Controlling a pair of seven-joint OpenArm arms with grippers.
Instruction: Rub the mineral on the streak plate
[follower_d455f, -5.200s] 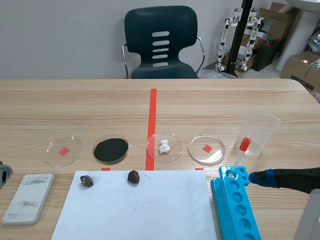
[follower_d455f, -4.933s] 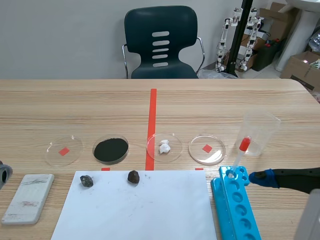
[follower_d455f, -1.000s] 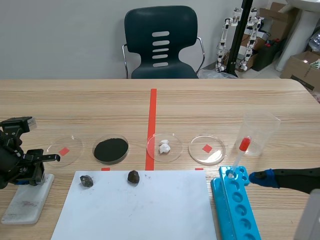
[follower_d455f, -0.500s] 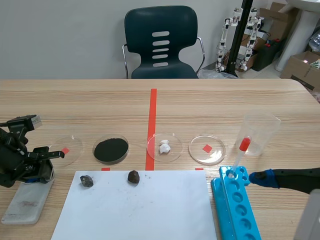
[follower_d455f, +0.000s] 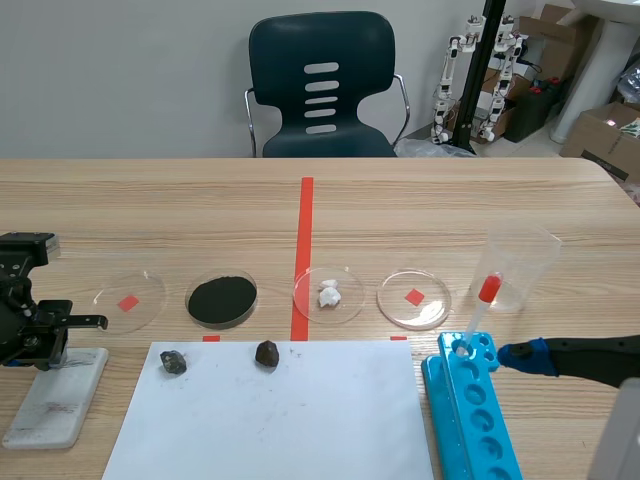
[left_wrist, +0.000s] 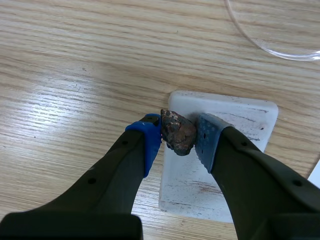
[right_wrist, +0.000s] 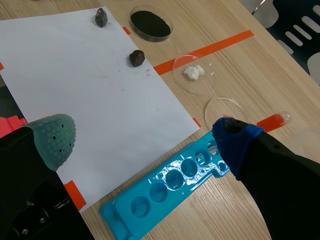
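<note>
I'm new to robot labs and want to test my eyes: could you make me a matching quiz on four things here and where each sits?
Things:
1 mineral
2 streak plate
3 dropper
4 powder

Places:
a tip in the blue rack
b in a round dish
c pinched in the left end effector
d flat on the table

Pairs: 1-c, 2-d, 3-a, 4-b.

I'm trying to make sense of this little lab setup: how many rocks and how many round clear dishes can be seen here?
Rocks: 3 (one rock in the left pincer, two on the white paper)
Round dishes: 4 (two empty, one with black powder, one with a white lump)
Total: 7
</note>
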